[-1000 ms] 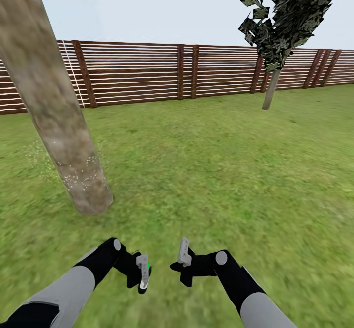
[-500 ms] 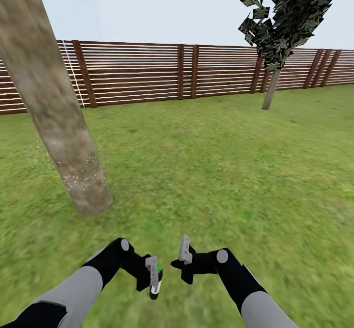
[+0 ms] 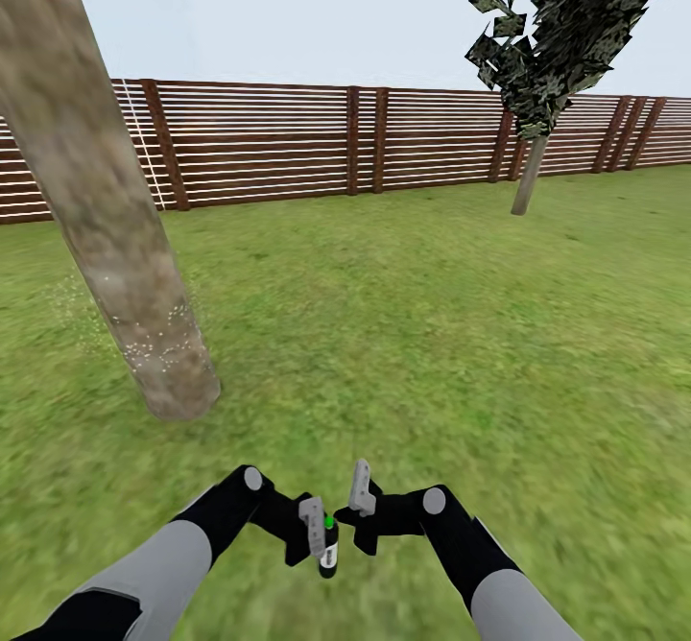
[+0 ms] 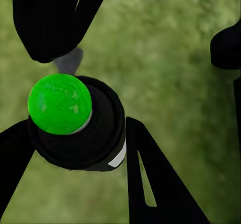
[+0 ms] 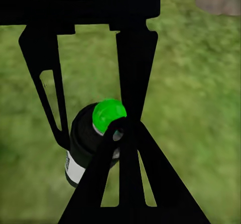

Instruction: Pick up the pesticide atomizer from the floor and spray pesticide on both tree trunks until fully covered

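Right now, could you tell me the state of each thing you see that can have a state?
pesticide atomizer: upright, off the grass, held by left gripper.
left gripper: shut on the atomizer.
right gripper: empty; jaw opening unclear.
near tree trunk: white pesticide specks on its lower part only.
far tree: no specks visible.

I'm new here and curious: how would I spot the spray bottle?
Look down from the thick tree trunk to the grass in front of the robot. The small black spray bottle sits in the left gripper, close beside the right gripper. Its bright green cap sets it apart.
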`<state>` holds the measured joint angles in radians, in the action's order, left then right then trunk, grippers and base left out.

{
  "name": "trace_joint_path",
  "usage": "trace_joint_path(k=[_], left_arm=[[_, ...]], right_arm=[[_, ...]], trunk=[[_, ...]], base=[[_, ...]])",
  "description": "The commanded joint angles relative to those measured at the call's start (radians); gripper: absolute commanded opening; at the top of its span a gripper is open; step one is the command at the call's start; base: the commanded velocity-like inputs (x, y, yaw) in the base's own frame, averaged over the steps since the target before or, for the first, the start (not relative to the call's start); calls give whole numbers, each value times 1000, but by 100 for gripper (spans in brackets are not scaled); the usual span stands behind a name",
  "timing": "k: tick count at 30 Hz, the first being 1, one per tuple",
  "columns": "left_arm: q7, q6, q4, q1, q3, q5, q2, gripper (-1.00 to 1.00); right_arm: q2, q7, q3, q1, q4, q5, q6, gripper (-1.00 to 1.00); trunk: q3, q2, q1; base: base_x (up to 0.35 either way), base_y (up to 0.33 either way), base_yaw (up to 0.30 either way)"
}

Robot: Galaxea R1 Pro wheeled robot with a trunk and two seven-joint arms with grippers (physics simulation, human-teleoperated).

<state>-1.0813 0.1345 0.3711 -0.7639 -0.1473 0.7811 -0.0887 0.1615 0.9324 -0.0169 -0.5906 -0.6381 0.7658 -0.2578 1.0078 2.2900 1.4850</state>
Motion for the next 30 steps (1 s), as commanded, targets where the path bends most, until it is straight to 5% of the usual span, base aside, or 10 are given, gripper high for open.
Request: trace_joint_path(k=[1,16,22,23,27,28,30], left_arm=[[0,0,0,0,1,0,0,-100],[0,-1,-2,0,-8,10,14,-100],[0,-3,-1,4,-11,16,137,-100],[0,-4,-1,4,-11,17,158,-100],[20,-10,-1,4,5,6,266,-100],[47,-10,-2,4,32,-9,281,-100],[212,-10,-4,11,179,-63,295,-100]], right_arm=[[0,0,0,0,0,1,0,-100],[-2,-1,1,0,0,1,-1,-100],[-3,-1,0,0,2,1,-1,-100],[-3,-1,0,0,3,1,-1,100],[-7,-7,4,0,6,2,-2,100],[-12,-33,5,0,7,2,-3,100],[-59,-224,5,3,30,-1,-4,100]], trunk=[[0,0,0],[0,0,0],[0,0,0],[0,0,0],[0,0,0],[0,0,0],[0,0,0]], base=[[0,0,0],[0,0,0],[0,0,0],[0,0,0],[0,0,0],[0,0,0],[0,0,0]])
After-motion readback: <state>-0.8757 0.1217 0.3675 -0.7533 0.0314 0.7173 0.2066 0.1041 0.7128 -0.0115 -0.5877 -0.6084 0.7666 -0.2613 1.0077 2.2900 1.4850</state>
